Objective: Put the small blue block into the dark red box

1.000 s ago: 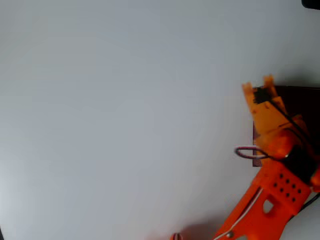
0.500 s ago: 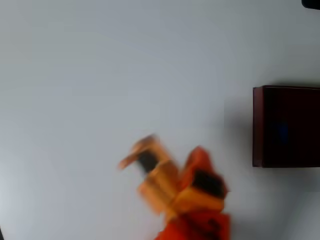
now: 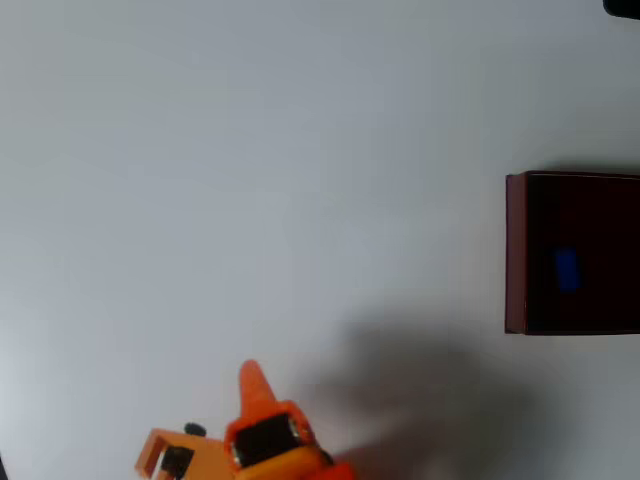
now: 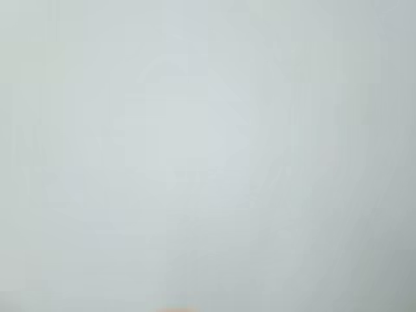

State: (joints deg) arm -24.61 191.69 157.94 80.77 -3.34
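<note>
The dark red box (image 3: 515, 250) sits at the right edge of the overhead view, partly cut off by the frame. The small blue block (image 3: 567, 269) lies inside it on the dark floor, near the middle. My orange gripper (image 3: 148, 458) is at the bottom left of the overhead view, far from the box and pointing toward the top edge. Its fingertips are shut with nothing between them, and the frame edge cuts off part of it. The wrist view looks at bare pale table.
The white table (image 3: 250, 180) stretches wide and bare between the gripper and the box. A soft shadow (image 3: 420, 390) lies on the table at bottom centre. A small dark object (image 3: 624, 6) pokes in at the top right corner.
The arm has swung away from above the box to the bottom left corner. The blue block now shows lying inside the box.
</note>
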